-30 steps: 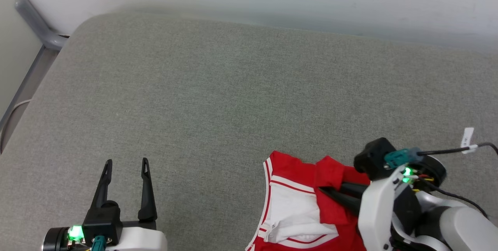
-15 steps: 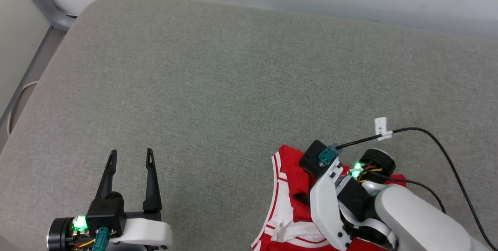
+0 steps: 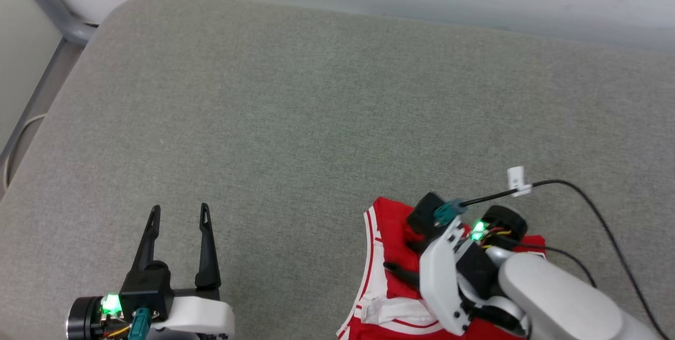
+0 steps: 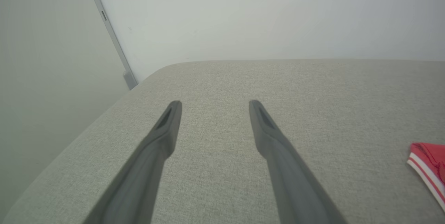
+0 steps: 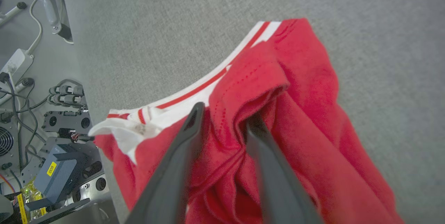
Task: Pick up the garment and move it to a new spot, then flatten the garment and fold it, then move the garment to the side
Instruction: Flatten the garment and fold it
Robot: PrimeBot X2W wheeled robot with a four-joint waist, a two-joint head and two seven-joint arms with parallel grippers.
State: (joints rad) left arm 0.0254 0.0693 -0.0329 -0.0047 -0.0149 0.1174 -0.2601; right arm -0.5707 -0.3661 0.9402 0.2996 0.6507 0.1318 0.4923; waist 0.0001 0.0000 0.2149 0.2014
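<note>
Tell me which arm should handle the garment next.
Right. The right gripper is down on the garment, fingers either side of a red fold. The left gripper hovers open over the grey surface, apart from the garment.

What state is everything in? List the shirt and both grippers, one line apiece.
garment: laid out and partly folded, a rumpled red flap on top, lying on the grey pad.
left gripper: open, empty, above bare pad, apart from the garment.
right gripper: fingers parted astride a raised red fold of the garment; whether they pinch it cannot be told.
</note>
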